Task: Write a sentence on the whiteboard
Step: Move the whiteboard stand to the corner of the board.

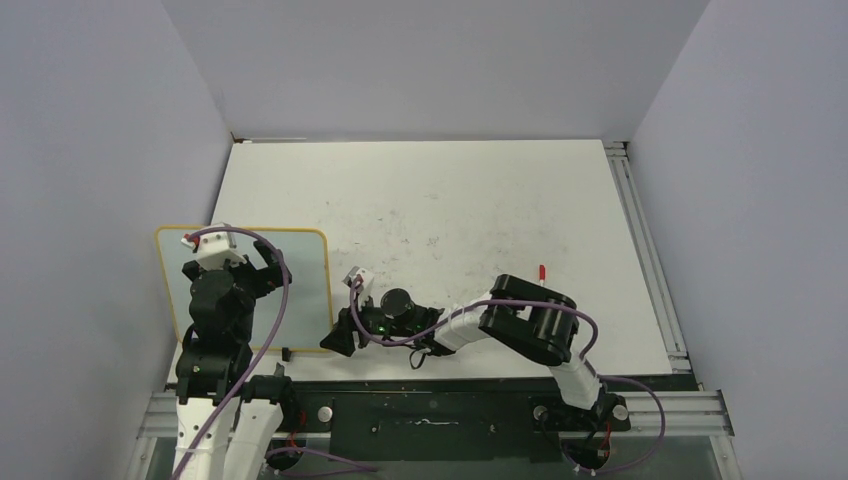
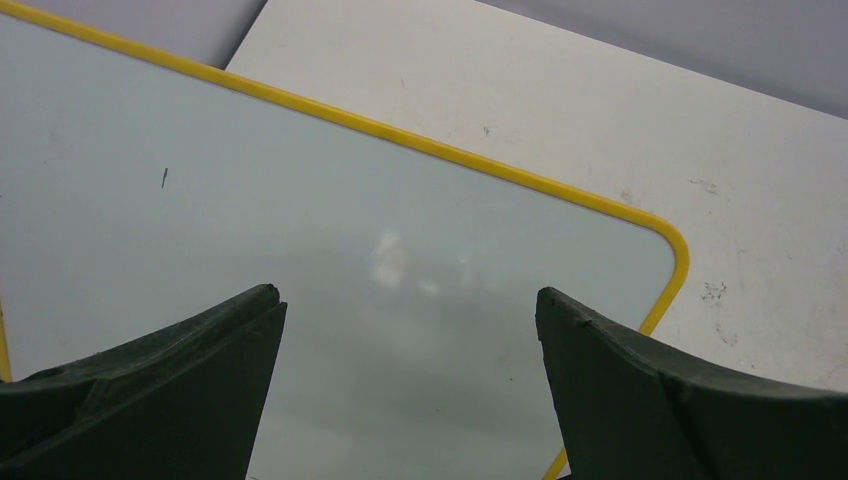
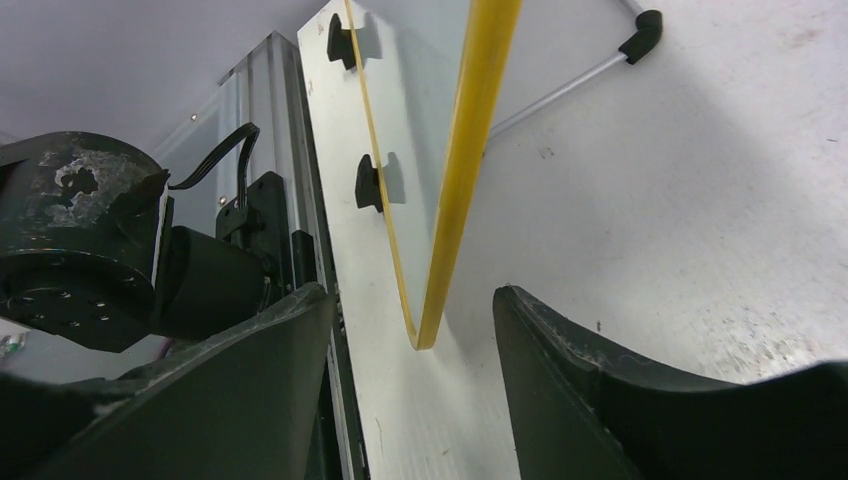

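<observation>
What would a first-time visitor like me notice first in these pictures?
The yellow-framed whiteboard at the near left of the table stands out, its visible face nearly blank. The left arm hovers above it with jaws wide apart, while the right arm folds across so its open jaws straddle the board's near right corner. A small red object lies alone farther right.

Plain grey walls (image 1: 430, 60) enclose a white tabletop (image 1: 480, 200) (scuffed, marked).
</observation>
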Available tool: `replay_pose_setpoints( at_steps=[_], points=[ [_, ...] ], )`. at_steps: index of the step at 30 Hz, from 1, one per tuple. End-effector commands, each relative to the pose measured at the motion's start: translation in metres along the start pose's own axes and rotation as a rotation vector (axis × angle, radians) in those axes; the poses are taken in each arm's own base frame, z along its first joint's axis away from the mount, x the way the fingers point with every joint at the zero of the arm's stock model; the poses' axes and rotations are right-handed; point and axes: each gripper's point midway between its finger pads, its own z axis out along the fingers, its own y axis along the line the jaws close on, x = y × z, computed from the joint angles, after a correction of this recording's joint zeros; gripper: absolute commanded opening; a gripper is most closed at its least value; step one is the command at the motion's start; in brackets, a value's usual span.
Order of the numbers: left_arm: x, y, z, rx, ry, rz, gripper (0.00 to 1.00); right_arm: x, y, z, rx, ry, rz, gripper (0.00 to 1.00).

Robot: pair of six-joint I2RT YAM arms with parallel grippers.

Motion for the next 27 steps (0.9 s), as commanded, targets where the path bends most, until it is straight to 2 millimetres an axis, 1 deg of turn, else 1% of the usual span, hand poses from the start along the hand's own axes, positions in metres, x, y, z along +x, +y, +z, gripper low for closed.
replay_pose_setpoints(
  at_steps=[1, 4, 7, 9, 11, 12, 18, 23, 27],
  points=[
    [-0.012, -0.005, 0.001, 0.02, -0.04, 0.001, 0.96, -0.024, 0.024, 0.013, -0.117, -0.07, -0.024, 0.58],
    [-0.012, -0.005, 0.001, 0.021, -0.038, 0.001, 0.96, -0.023, 0.024, 0.019, -0.134, -0.067, -0.018, 0.5],
    [-0.011, -0.005, 0.001, 0.022, -0.037, 0.003, 0.96, -0.021, 0.025, 0.023, -0.148, -0.061, -0.001, 0.32],
    [-0.011, -0.005, 0.001, 0.022, -0.037, 0.004, 0.96, -0.022, 0.027, 0.022, -0.153, -0.058, 0.009, 0.23],
    [-0.011, -0.006, 0.001, 0.024, -0.034, 0.005, 0.96, -0.022, 0.026, 0.02, -0.142, -0.05, 0.024, 0.1],
    [-0.011, -0.006, 0.001, 0.024, -0.034, 0.005, 0.96, -0.021, 0.025, 0.019, -0.139, -0.045, 0.028, 0.06],
    [-0.01, -0.011, 0.001, 0.046, -0.029, 0.011, 0.96, -0.017, 0.023, 0.002, -0.174, -0.025, 0.067, 0.05],
    [-0.006, -0.021, 0.002, 0.092, -0.013, 0.023, 0.96, -0.013, 0.015, -0.016, -0.174, -0.008, 0.059, 0.05],
    [-0.002, -0.035, 0.002, 0.166, 0.004, 0.04, 0.96, -0.015, 0.008, -0.031, -0.186, 0.012, 0.037, 0.05]
  ],
)
